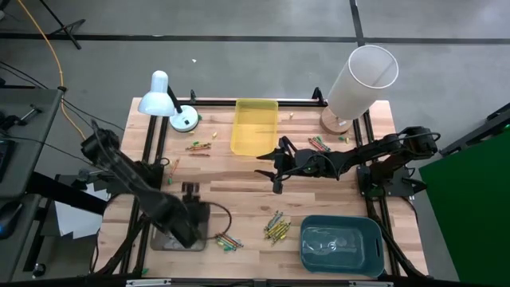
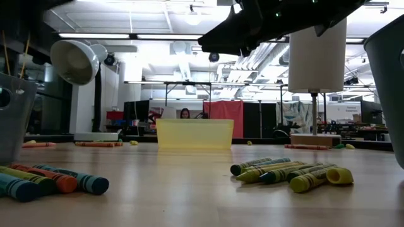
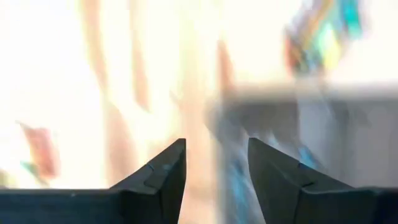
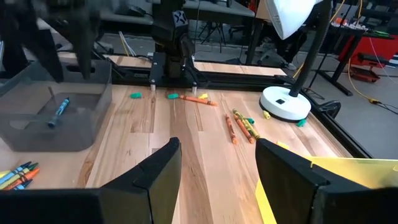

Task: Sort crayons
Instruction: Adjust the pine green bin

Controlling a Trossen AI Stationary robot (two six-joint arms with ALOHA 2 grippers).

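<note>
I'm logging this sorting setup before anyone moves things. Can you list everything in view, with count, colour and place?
Crayons: many, yellow-olive, green, blue and red-orange; a pile near the teal tray, a few beside the grey tray, others near the lamp and the tube; one blue crayon lies in the grey tray.
Yellow tray: one, far middle of the table.
Grey tray: one, near left side.
Teal tray: one, near right side.
Lamp: one, white, far left corner.
Tube: one, white, upright, far right corner.
Person: one, far back in the room.
Left gripper: open, over the grey tray.
Right gripper: open, above the middle of the table.
</note>
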